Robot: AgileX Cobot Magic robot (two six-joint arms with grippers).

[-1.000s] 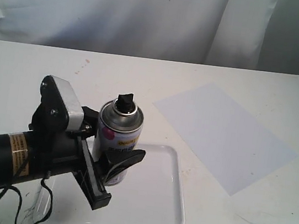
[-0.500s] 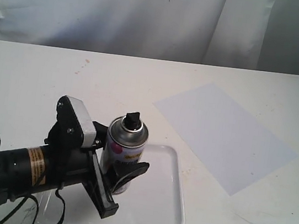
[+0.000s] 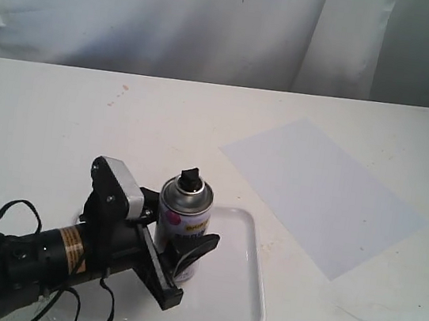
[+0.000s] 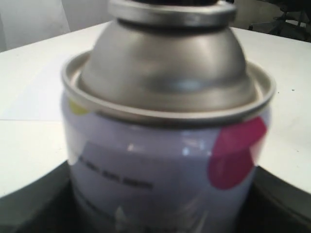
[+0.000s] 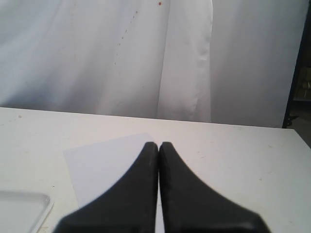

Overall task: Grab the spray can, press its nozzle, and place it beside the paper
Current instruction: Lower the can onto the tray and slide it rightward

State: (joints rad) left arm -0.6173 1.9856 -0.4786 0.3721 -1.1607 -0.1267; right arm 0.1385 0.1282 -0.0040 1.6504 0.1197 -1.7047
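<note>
Bright even light, faint shadows, spray can (image 4: 160, 165) blurred close-up

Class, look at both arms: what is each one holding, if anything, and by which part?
The left gripper holds the spray can by the sides of its body. The right gripper holds nothing.

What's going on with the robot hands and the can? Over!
Left gripper shut on spray can, upright over tray. Right gripper shut, empty. Only tray rim between can and paper.
</note>
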